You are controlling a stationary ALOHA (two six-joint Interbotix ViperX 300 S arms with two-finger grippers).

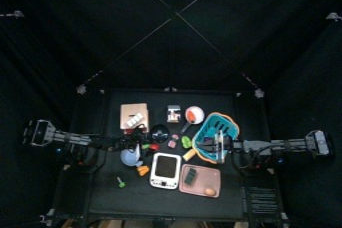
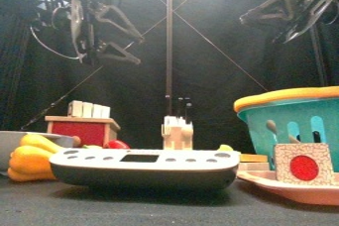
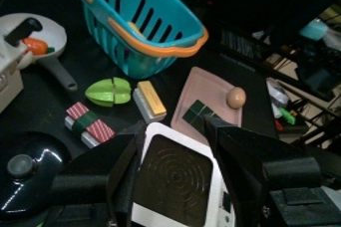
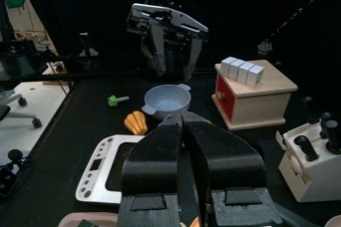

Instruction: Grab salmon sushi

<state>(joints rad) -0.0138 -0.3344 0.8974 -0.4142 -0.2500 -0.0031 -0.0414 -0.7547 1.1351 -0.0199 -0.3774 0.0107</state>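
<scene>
Hovering empty, left gripper (image 3: 174, 159) has jaws wide apart; right gripper (image 4: 180, 129) looks closed. Sushi (image 3: 88, 123), probably the striped piece middle left, seems light and stiff: pinch its long sides.

Black curtains (image 2: 225, 61) are hanging all around me, closing in the small black table (image 1: 120, 197). 2 thin lines are crossing overhead. Past my right wrist a bright floor (image 4: 30, 107) is showing, with what may be a chair's wheeled base (image 4: 11, 112).
</scene>
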